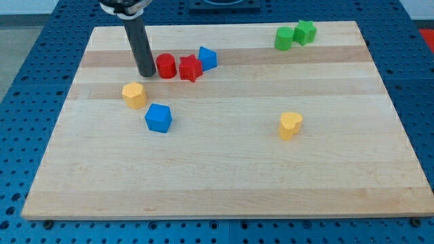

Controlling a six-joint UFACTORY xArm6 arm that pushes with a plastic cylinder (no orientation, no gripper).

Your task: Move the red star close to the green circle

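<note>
- The red star (pixel 191 68) lies on the wooden board (pixel 224 176), toward the view's top left.
- A red cylinder (pixel 166 66) touches the star on the view's left side.
- A blue block (pixel 207 57), roughly triangular, touches the star on its upper right.
- These three blocks form a short row that rises slightly to the view's right.
- My tip (pixel 146 73) stands on the board just left of the red cylinder, touching it or very nearly so; the rod rises straight up out of the view's top.
- There are no fingers on this arm, only the rod, so nothing is gripped.
- The green circle (pixel 284 38) sits near the view's top edge, right of centre, well apart from the star.
- A green star (pixel 306 31) touches the circle on its right.
- A yellow hexagon-like block (pixel 134 94) lies below my tip, toward the view's left.
- A blue cube (pixel 159 117) lies just down and right of that yellow block.
- A yellow heart-like block (pixel 291 125) sits alone at the right of centre.
</note>
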